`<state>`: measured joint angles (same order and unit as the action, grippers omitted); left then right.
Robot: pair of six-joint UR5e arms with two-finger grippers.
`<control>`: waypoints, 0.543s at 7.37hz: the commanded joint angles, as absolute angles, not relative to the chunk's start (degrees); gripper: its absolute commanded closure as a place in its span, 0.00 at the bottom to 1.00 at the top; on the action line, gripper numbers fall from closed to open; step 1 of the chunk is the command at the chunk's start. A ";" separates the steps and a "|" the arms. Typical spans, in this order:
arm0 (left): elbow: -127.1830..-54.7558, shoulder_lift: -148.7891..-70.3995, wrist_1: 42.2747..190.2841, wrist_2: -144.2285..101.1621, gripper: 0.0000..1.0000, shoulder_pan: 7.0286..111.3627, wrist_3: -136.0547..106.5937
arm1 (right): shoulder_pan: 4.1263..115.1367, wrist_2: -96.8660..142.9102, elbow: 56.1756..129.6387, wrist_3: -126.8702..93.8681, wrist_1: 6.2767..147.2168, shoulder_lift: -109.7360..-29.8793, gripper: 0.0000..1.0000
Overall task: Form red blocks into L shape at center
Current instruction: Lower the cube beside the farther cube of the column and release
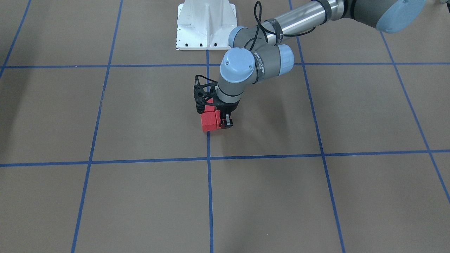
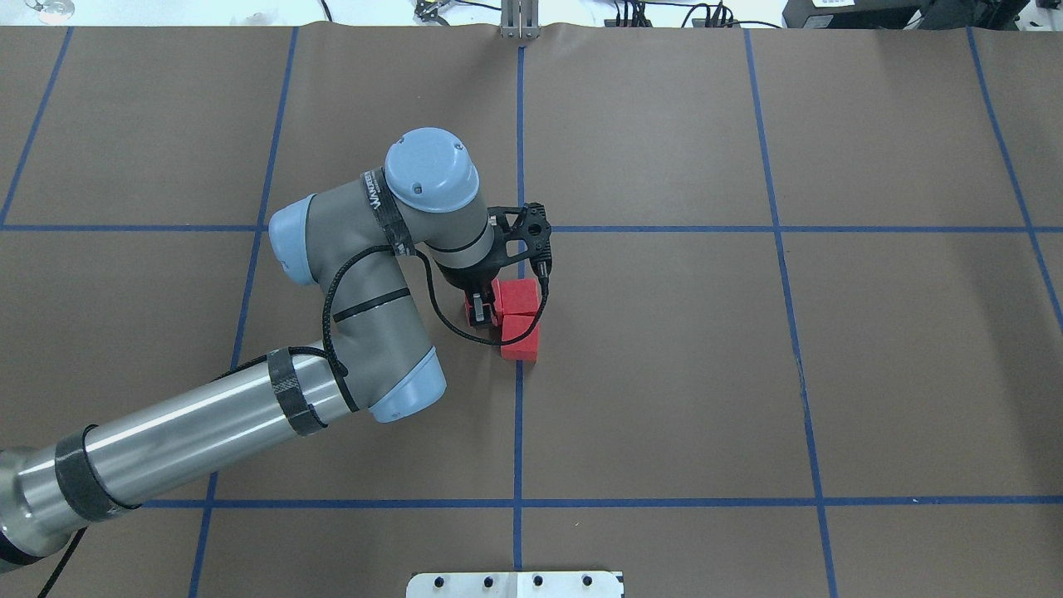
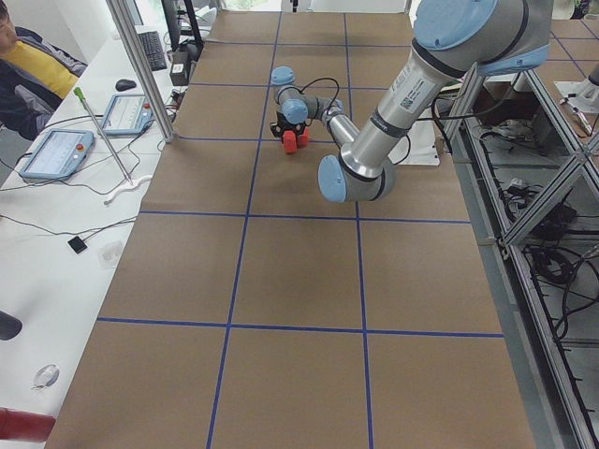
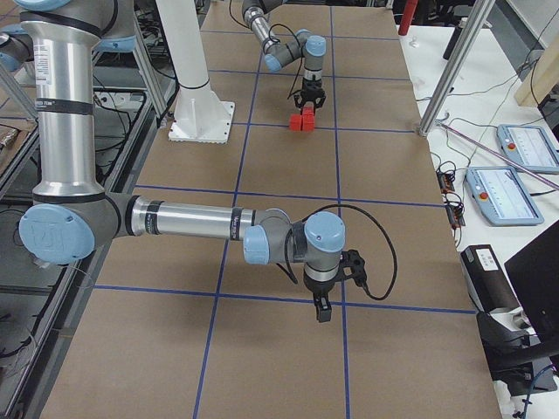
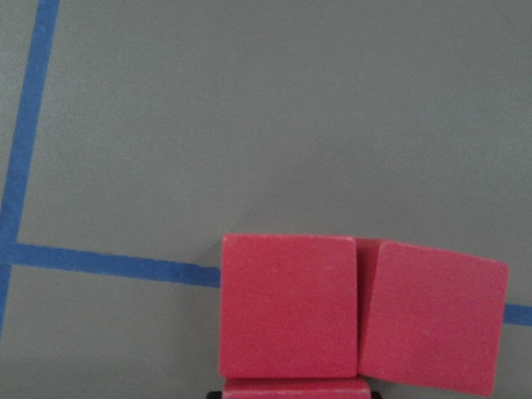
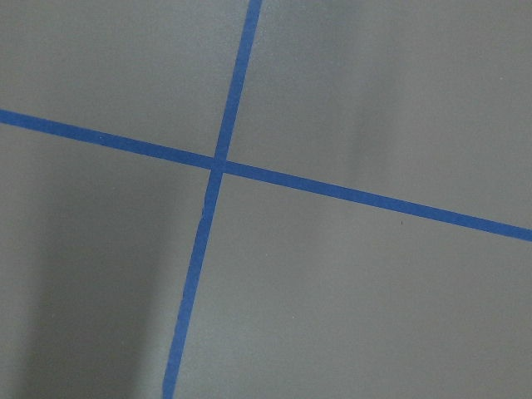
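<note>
Pinching last small matte red cube [image 5: 295, 389] in left claw [image 2: 480, 312], against two touching red cubes [image 5: 287, 303] just ahead, seemingly closing the L; next: unclamp, rise straight.

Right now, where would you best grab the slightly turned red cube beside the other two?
Probably from straight above, pinching the turned matte red cube on its two free opposite faces; a third face touches the neighbouring red cube.

Premises are assessed as a robotics laboratory. A desk [image 3: 281, 281] marked with a blue tape grid [image 3: 248, 213] is flanked by aluminium frame posts [image 3: 140, 65], teach pendants [image 4: 507, 194], loose cabling [image 3: 562, 309] and a white arm pedestal [image 4: 196, 87]. A seated operator [image 3: 28, 65] is noted.
</note>
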<state>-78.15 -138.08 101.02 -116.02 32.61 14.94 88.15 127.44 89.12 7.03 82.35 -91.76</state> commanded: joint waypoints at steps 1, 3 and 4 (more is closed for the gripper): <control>-78.13 -138.08 101.16 -115.93 0.40 32.61 14.94 | 88.15 127.44 89.12 7.03 82.35 -91.76 0.00; -78.13 -138.08 101.16 -115.93 0.29 32.61 14.94 | 88.15 127.44 89.12 7.03 82.35 -91.76 0.00; -78.13 -138.08 101.16 -115.93 0.26 32.61 15.03 | 88.15 127.44 89.12 7.03 82.35 -91.76 0.00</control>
